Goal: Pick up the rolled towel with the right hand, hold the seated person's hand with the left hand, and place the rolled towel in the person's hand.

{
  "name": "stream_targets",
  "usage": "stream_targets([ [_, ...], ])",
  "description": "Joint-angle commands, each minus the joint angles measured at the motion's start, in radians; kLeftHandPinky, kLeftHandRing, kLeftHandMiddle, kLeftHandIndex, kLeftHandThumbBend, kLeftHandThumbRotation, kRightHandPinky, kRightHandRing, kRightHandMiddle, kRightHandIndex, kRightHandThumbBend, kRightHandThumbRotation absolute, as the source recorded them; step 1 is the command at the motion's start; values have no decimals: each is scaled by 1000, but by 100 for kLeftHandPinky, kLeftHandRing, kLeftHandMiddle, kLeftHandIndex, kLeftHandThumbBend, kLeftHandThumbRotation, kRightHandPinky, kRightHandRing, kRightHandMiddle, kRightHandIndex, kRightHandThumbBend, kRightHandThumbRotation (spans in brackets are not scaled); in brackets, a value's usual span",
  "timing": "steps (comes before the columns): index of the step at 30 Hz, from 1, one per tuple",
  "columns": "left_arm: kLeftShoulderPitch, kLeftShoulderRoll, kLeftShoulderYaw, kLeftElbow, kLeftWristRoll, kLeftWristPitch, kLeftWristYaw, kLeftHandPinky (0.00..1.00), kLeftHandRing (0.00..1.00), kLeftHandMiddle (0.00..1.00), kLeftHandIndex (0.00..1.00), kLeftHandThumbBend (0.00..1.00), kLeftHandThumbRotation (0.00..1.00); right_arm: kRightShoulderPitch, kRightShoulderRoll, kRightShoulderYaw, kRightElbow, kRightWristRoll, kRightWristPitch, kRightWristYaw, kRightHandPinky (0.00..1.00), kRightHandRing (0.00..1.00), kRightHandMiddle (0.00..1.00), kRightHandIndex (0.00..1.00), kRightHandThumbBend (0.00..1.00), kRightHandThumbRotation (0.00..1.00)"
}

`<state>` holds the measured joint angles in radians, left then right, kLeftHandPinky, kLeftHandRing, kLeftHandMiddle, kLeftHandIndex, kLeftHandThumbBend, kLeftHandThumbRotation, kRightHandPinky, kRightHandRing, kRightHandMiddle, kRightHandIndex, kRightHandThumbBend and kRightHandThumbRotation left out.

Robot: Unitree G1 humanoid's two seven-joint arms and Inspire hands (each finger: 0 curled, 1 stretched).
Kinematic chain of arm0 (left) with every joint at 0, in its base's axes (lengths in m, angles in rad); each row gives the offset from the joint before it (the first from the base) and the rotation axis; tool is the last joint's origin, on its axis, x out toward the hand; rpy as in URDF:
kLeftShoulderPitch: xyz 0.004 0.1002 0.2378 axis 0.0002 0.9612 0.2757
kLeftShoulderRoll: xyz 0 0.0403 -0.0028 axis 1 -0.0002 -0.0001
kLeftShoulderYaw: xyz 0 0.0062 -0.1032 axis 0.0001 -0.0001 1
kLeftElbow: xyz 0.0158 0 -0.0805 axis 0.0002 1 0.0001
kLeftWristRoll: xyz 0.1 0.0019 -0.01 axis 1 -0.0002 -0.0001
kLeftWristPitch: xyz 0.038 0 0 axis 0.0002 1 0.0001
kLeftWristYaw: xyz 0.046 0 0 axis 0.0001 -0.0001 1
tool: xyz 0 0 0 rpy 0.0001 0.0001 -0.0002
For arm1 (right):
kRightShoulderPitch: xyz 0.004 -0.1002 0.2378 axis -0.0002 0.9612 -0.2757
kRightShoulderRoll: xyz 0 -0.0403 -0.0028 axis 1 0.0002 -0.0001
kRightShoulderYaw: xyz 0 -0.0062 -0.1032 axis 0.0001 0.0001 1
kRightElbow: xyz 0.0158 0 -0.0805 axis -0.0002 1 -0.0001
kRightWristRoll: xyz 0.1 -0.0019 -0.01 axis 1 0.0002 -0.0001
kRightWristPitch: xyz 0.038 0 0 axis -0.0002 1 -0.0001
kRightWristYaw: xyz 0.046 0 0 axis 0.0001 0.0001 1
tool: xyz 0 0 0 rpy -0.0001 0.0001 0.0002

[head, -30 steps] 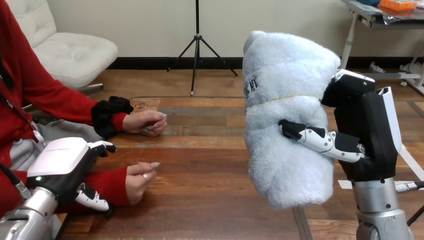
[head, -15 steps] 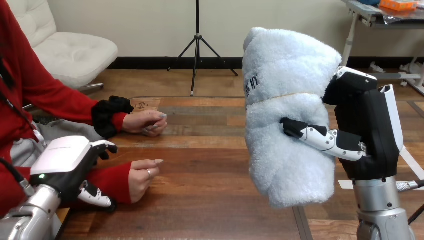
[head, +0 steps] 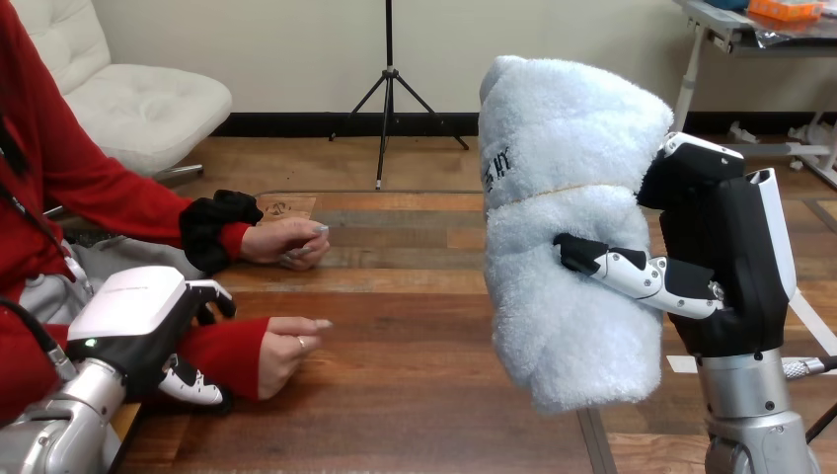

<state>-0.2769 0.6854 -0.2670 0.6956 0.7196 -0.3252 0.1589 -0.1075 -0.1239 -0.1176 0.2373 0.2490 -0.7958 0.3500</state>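
Observation:
My right hand (head: 732, 265) is shut on the white rolled towel (head: 572, 227), holding it upright above the right half of the table, thumb across its front. At lower left my left hand (head: 133, 331) is curled round the red-sleeved wrist of the person's near hand (head: 286, 346), fingers (head: 212, 298) over the sleeve and thumb (head: 192, 388) under it. That hand lies on its side on the wood, its fingers reaching right. A wide stretch of table separates it from the towel.
The person's other hand (head: 291, 242) rests loosely closed on the table farther back at left. The wooden table (head: 415, 395) spreads between both my arms, with a seam (head: 592, 439) running under the towel.
The person's near hand has slid a little to the right and its fingers have stretched out. My left hand has followed slightly to the right. The towel and right hand stay put.

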Motion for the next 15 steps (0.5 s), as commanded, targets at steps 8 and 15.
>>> stream_targets([
  [8,8,-18,-46,-6,13,21,-12,45,48,52,55,97,0,-51,-2,-3,-64,31,-2,-4,17,23,31,33,69,0],
  [15,13,-15,-51,-10,7,35,-16,42,45,49,51,97,0,-55,1,0,-62,47,6,3,16,22,31,33,69,0],
])
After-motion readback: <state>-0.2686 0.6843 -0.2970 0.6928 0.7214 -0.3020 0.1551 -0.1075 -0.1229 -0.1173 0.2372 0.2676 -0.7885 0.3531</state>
